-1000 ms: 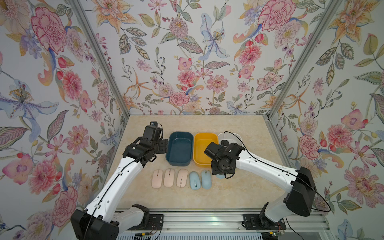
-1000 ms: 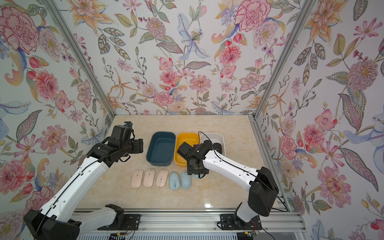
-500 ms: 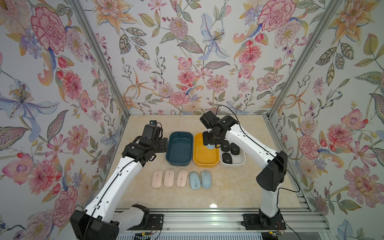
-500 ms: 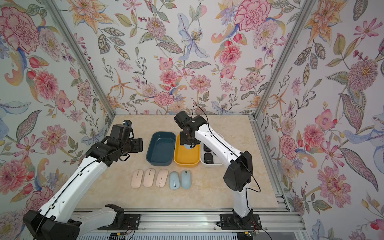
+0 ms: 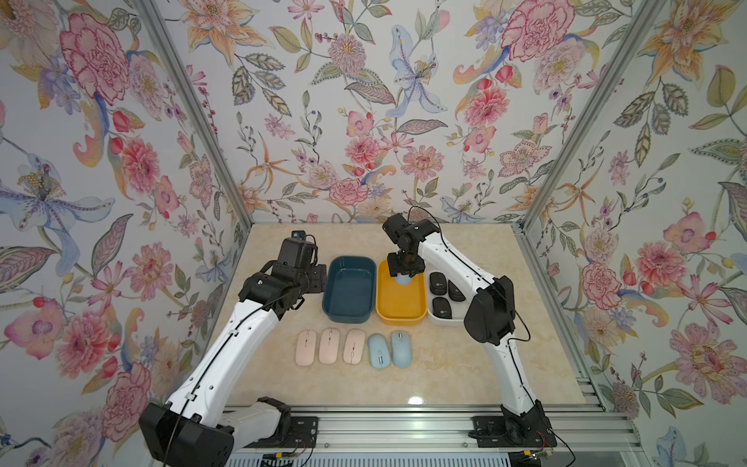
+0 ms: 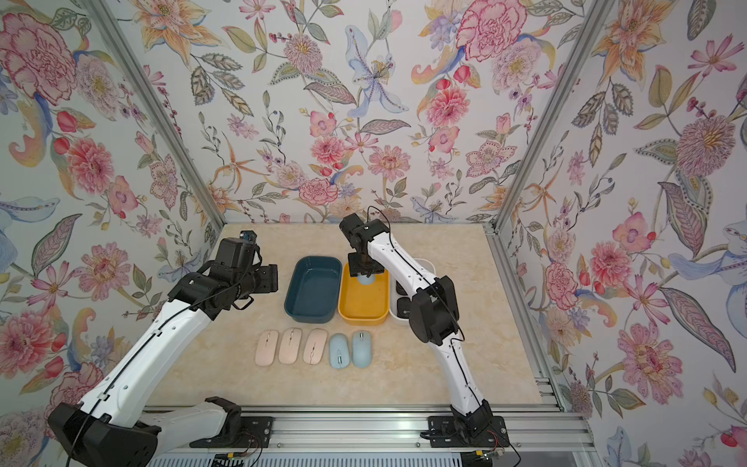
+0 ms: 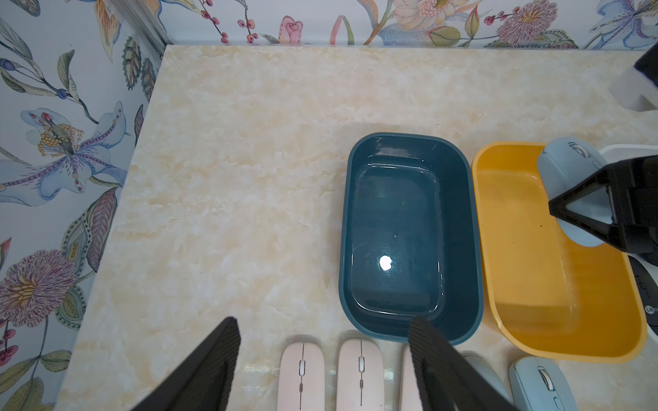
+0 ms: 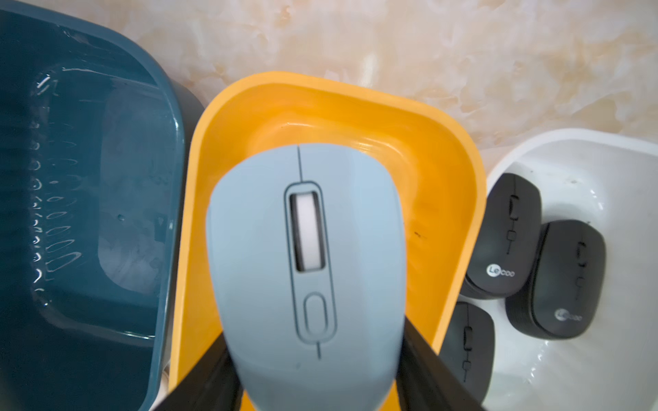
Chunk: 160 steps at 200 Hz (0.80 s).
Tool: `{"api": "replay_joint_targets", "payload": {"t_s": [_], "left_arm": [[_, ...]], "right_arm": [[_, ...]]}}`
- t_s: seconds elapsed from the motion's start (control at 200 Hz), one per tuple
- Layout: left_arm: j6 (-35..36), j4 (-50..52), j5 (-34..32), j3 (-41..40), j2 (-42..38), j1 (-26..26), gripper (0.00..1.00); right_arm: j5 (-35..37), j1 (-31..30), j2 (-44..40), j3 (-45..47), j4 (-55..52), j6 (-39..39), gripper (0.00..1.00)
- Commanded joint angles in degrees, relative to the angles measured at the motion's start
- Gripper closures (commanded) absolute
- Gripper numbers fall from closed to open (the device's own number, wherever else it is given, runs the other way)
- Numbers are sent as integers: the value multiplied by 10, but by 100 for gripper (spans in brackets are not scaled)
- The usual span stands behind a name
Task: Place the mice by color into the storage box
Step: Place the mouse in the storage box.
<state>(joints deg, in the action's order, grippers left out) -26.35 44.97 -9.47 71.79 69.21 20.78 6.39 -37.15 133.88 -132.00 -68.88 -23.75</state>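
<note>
Jaws of right arm (image 5: 452,258), closed on light blue oval mouse (image 8: 306,256), now hang above yellow plastic box (image 8: 302,79) for release; left jaws open, empty.

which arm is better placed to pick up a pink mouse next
Left. The left gripper is open, empty and nearer the pink mice. The right gripper is shut on a blue mouse over the yellow bin.

The right gripper (image 8: 317,377) clamps a light blue mouse (image 8: 306,263) above the yellow bin (image 8: 463,185). Beside that bin sit a teal bin (image 8: 106,185) and, opposite, a white bin (image 8: 576,149) holding three black mice (image 8: 505,238).
</note>
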Motion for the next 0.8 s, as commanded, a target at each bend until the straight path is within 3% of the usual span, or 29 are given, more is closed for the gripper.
{"api": "replay_joint_targets", "payload": {"t_s": [0.0, 0.795], "left_arm": [[4, 8, -9, 17, 3, -7, 21], [15, 18, 2, 7, -5, -16, 21]], "right_arm": [[-11, -4, 17, -21, -11, 11, 42], [-14, 30, 126, -94, 4, 12, 39]]}}
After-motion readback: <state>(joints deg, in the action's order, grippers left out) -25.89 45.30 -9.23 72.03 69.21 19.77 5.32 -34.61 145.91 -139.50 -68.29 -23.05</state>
